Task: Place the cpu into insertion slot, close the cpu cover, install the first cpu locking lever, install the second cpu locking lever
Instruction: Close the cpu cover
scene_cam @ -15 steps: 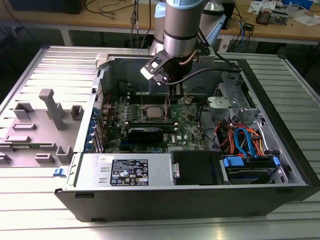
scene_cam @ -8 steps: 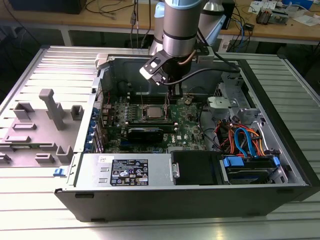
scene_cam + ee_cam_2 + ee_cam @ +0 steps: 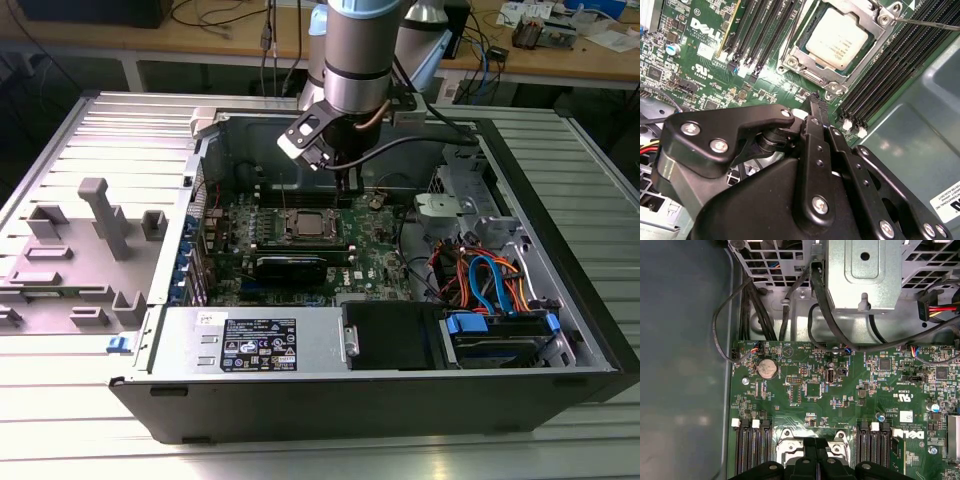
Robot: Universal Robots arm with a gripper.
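Progress looks partial. We see the cpu seated in its socket on the motherboard, its dull silver top showing through the window of the cpu cover, which lies down over it. One thin locking lever angles away, so we judge it unlatched. The fingers hover just beside the socket, pressed together and empty.

cpu cover largely masked by the pincer and cut by the picture's edge in the first wrist view, cpu corner cropped in the second wrist view, locking lever beside the cover running out of frame, lever seating around the cover too small to tell in the exterior view
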